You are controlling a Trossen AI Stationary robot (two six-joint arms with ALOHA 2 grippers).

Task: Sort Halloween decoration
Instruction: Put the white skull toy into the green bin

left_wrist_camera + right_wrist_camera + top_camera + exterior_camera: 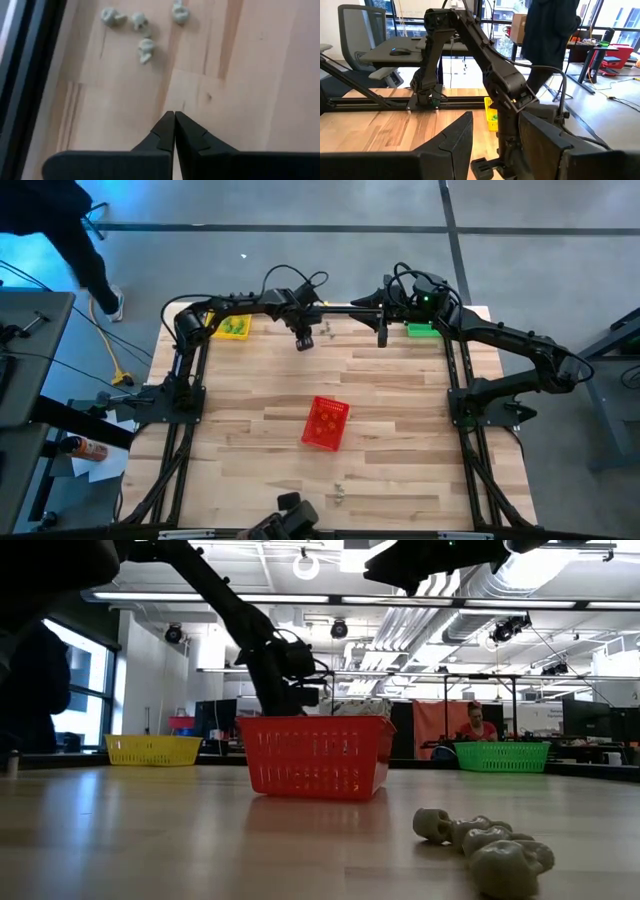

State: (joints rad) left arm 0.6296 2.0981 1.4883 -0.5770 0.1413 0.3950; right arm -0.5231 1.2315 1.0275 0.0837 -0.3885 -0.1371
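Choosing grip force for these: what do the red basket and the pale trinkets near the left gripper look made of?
Red basket: likely moulded plastic, slightly glossy, with an even mesh of small holes. Pale trinkets: probably hard plastic or resin, matte, lumpy moulded shapes; the material stays uncertain. Left gripper is shut, empty.

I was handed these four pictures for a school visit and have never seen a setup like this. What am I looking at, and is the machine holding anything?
It is a robot with two dark arms mounted at a wooden table. One picture looks straight down from above, one looks level across the table top, and the other two come from cameras on each arm's wrist.

On the table stand a red basket in the middle, a yellow basket and a green basket at the far corners. Small pale trinkets lie near the left gripper, and a few more pale pieces lie at the near edge.

The left gripper is shut with its fingers pressed together, and nothing shows between them. The right gripper is open and empty, waiting near the green basket.
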